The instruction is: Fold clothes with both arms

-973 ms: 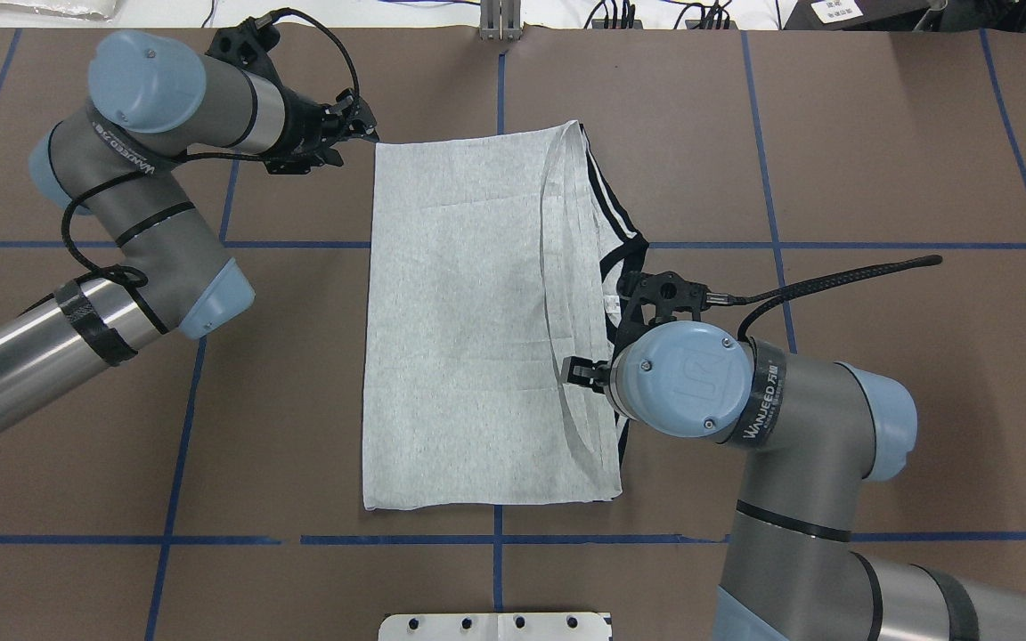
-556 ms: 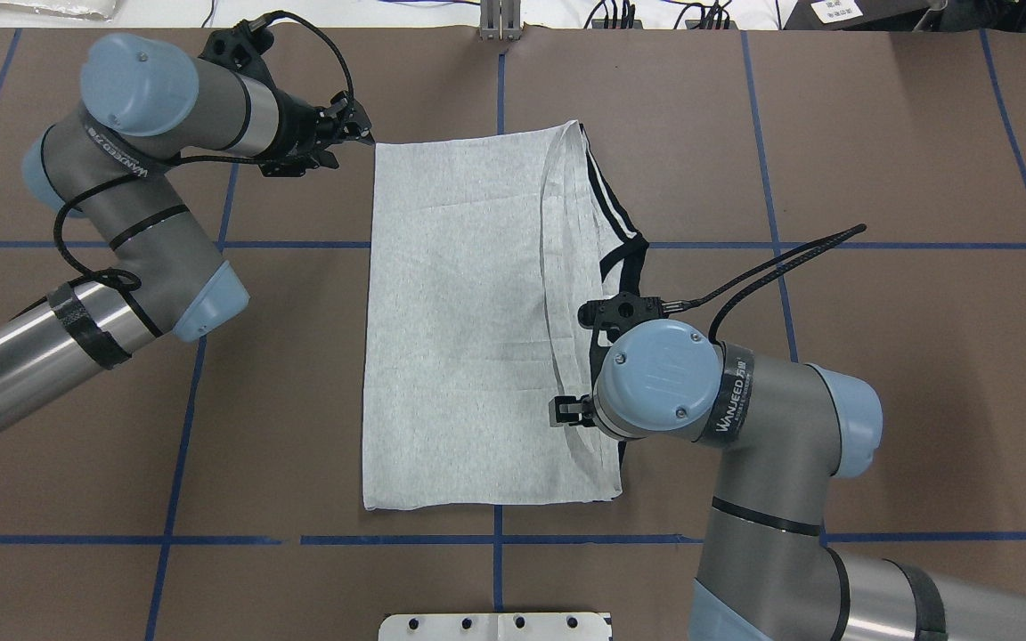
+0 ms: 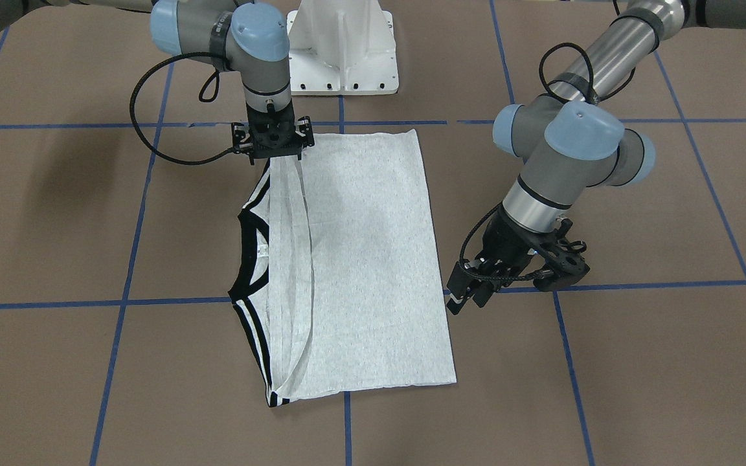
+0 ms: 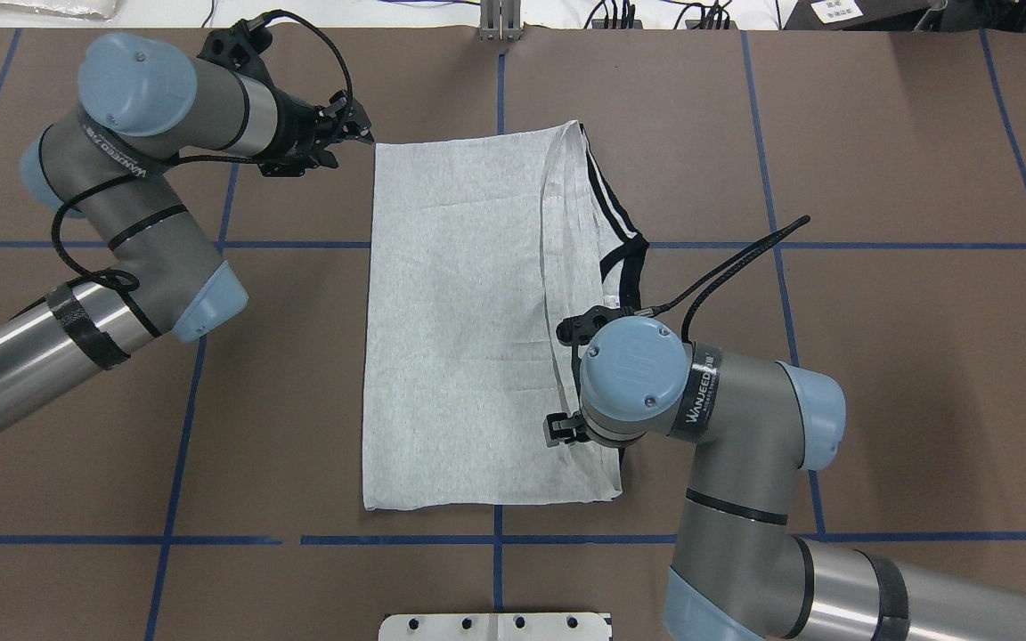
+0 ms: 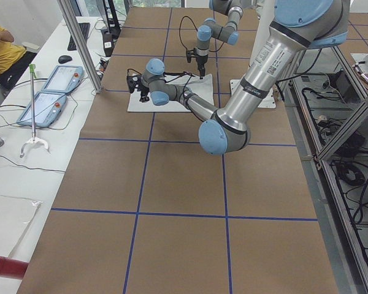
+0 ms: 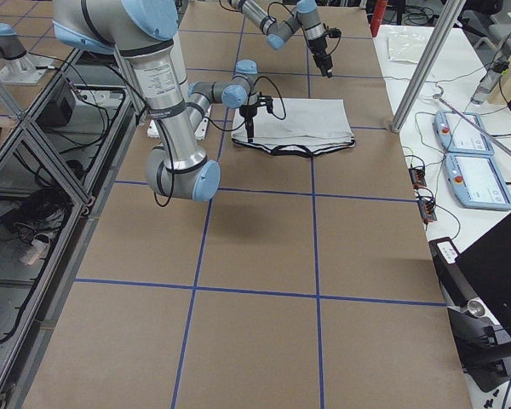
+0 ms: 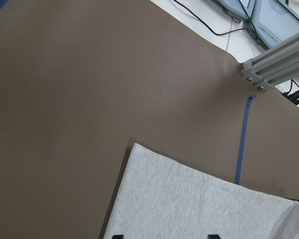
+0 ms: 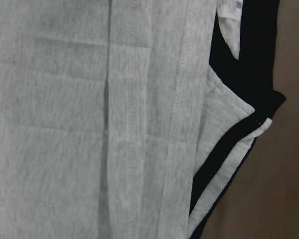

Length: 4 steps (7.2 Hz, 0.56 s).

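The T-shirt (image 4: 460, 312) is showing heather grey with a black collar (image 4: 629, 280) and stripes; the table (image 4: 878, 401) is showing brown under blue tape lines (image 4: 210, 539); the left arm (image 4: 148, 223) and right arm (image 4: 745, 427) are showing grey, capped light blue.

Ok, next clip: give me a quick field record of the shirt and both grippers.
garment: grey T-shirt, folded into a rectangle, flat on the table
collar: black, at the shirt's edge on the robot's right
left gripper: open, off the cloth, beside the shirt's far left corner
right gripper: points down over the folded flaps near the shirt's near right corner; jaws hidden
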### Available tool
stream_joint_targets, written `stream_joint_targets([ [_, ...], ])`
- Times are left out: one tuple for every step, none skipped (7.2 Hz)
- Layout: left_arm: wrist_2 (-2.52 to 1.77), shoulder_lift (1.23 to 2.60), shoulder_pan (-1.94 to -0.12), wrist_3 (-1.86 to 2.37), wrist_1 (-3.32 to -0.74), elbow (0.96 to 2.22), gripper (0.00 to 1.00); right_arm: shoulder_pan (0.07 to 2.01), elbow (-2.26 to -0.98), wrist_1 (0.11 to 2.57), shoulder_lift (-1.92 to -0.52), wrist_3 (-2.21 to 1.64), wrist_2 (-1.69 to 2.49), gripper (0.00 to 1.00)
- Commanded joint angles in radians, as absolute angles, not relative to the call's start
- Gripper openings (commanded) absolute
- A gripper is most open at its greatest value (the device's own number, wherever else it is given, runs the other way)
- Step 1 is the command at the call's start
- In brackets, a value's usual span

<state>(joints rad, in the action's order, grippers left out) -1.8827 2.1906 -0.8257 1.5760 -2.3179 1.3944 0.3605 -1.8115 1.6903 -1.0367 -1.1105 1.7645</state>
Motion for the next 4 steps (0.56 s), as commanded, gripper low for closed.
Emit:
stream_joint_targets([
  [-1.884, 2.192, -0.825, 1.582, -2.318, 1.400, 0.64, 0.362, -1.735, 1.690, -0.991, -1.065, 1.764, 1.00],
  [-1.884, 2.191, -0.827, 1.582, -2.318, 1.407, 0.64, 0.402, -1.730, 1.689, -0.997, -1.011, 1.778, 1.00],
  [-1.884, 2.191, -0.827, 1.582, -2.318, 1.407, 0.64, 0.431, -1.718, 1.693, -1.011, -0.930, 1.810, 1.00],
  [-1.884, 2.192, -0.827, 1.582, -2.318, 1.413, 0.64, 0.478, -1.714, 1.694, -1.026, -0.914, 1.833, 1.00],
])
